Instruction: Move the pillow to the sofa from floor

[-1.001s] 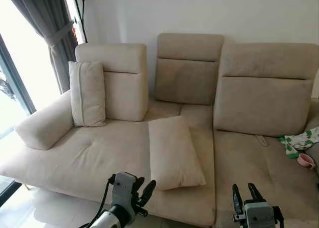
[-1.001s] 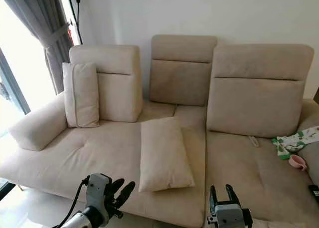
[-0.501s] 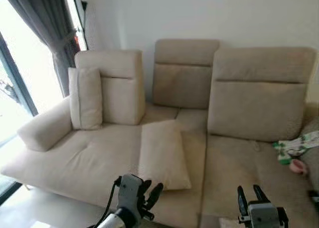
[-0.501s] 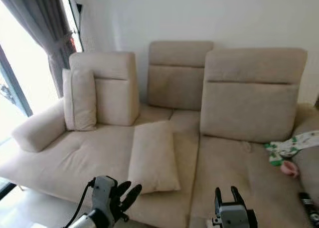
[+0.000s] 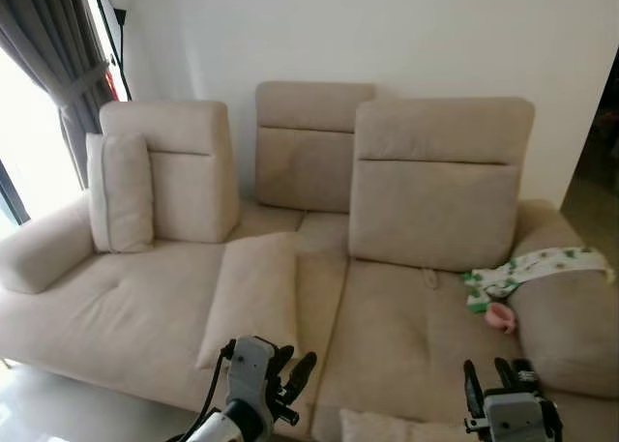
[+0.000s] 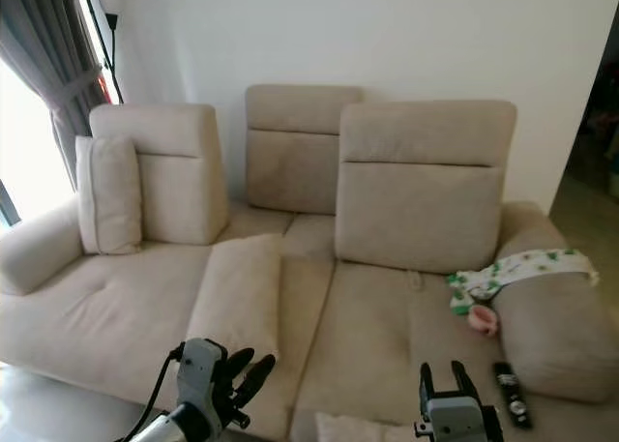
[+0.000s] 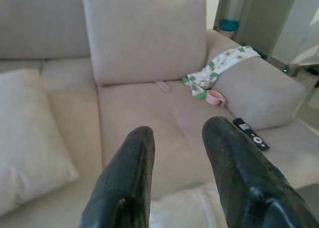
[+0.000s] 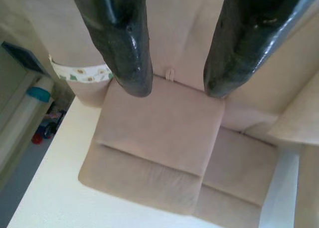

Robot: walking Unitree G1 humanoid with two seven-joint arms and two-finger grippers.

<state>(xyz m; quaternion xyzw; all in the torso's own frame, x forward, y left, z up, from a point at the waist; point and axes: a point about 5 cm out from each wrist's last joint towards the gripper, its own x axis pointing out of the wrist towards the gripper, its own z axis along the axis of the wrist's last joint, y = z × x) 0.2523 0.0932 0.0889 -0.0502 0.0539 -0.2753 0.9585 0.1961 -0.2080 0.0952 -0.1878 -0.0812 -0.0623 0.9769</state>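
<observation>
We face the sofa [image 5: 406,336] with both end effectors, left [image 5: 288,372] and right [image 5: 490,384], spread and empty, so next we must reach down for the floor pillow [image 5: 387,428].

The left gripper [image 5: 288,377] has two long black fingers on a rounded silver-grey wrist housing, with a thin black cable looping down its outer side. The right gripper [image 5: 493,389] has the same black fingers on a boxy grey block with small dark fittings. Seen close, the fingers [image 7: 130,188] are glossy, thick and blunt-tipped, slightly scuffed.
</observation>
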